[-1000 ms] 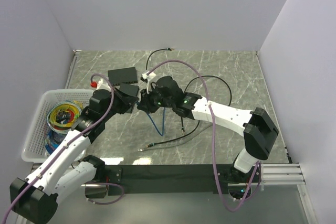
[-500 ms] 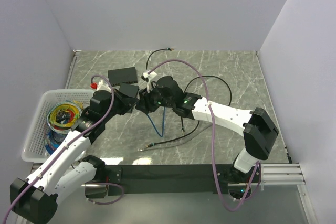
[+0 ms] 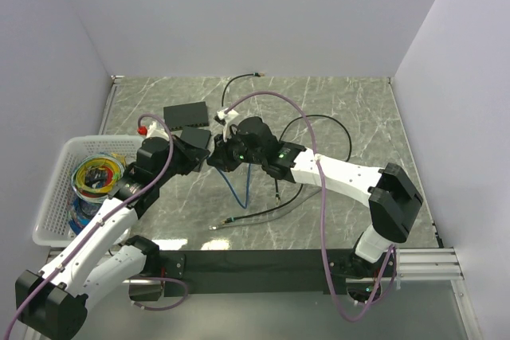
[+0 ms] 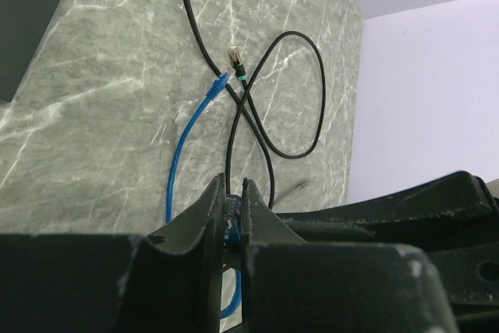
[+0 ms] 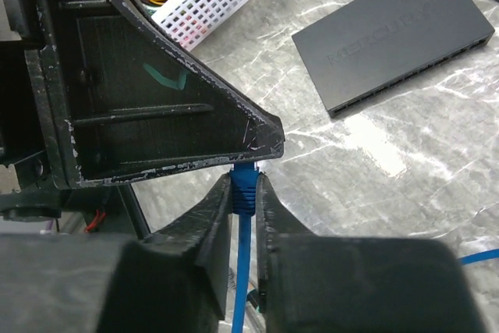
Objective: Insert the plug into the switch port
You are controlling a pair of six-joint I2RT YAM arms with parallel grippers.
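Far left, white plastic mesh basket (image 3: 52, 212) of coloured cables | left gripper (image 4: 231, 186) pinches the tip of the blue network-cable plug (image 5: 245, 194); flat black rectangular switch (image 5: 394, 40) lies near, apart from the plug | right gripper (image 5: 244, 179) clamps the same plug from the opposite side, over the grey marble-patterned tabletop (image 3: 358, 109)
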